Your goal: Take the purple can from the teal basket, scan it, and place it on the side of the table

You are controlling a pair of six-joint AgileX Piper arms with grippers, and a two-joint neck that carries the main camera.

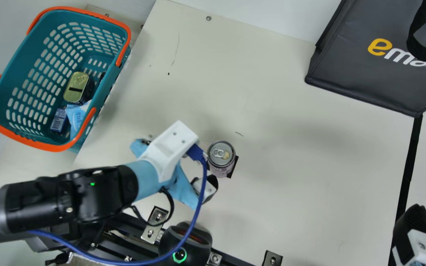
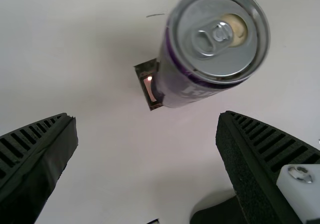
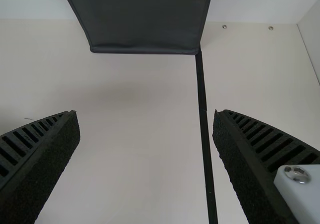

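Purple can [image 1: 221, 159] out of the teal basket [image 1: 13, 81]; scan unconfirmed, final placement apparently left.
Upright on the surface [image 1: 290, 147], beyond the left gripper [image 2: 147, 115] with fingers apart and nothing clamped; likewise apart, the fingers of the right gripper [image 3: 146, 112], well away from the can. Beneath or just beside the can, a dark-edged window [image 2: 150, 91] with a bright point of light, possibly for scanning. Impossible to tell whether already scanned; likely still required, a move to the table's side.
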